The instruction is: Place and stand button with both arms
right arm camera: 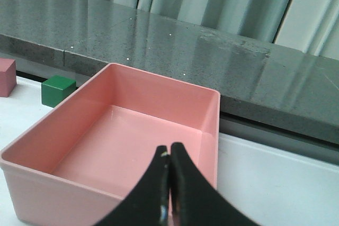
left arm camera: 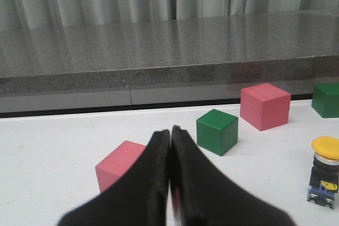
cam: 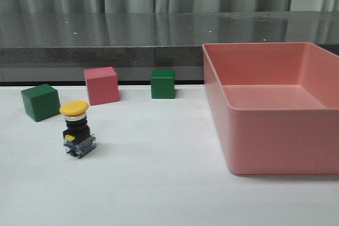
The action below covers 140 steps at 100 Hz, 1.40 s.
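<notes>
Front view shows the button (cam: 77, 128) standing upright on the white table (cam: 159, 183), yellow mushroom cap up, black body below, clear-blue base block down, at the left near a green cube (cam: 40, 102) and a pink cube (cam: 101, 85). Bare tabletop separates it from the pink bin (cam: 270, 104) on the right. The left gripper (left arm camera: 170, 136) and right gripper (right arm camera: 169, 154) are both pressed closed, holding nothing.

Even soft light, faint shadows, sharp
</notes>
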Each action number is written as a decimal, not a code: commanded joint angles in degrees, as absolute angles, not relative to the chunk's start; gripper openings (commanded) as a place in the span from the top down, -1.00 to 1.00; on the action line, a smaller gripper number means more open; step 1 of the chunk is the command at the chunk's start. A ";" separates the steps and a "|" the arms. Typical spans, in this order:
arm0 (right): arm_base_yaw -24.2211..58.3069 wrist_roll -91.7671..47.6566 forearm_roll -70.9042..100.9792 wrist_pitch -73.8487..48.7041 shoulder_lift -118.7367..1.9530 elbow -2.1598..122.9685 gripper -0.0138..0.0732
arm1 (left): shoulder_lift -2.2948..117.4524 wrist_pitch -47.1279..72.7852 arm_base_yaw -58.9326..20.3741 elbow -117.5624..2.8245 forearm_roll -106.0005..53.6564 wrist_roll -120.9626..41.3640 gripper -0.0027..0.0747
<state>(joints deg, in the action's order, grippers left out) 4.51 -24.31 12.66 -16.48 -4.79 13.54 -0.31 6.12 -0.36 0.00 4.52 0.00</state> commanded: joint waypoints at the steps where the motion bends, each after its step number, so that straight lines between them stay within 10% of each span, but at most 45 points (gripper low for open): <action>1: 4.17 -24.28 12.97 -12.41 -5.50 14.99 0.94 | -2.09 1.78 -0.23 2.67 4.70 1.18 0.98; 96: 4.17 -24.08 11.15 -12.25 -5.50 14.57 0.94 | -2.09 1.78 -0.23 2.59 4.69 1.18 0.98; 140: 5.15 2.88 -4.62 -1.45 1.83 0.19 0.94 | -2.09 1.82 -0.23 2.59 4.69 1.18 0.98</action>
<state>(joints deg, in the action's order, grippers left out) 4.62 0.97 -3.00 -8.78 0.61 0.90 -0.31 6.22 -0.36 0.00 4.61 0.56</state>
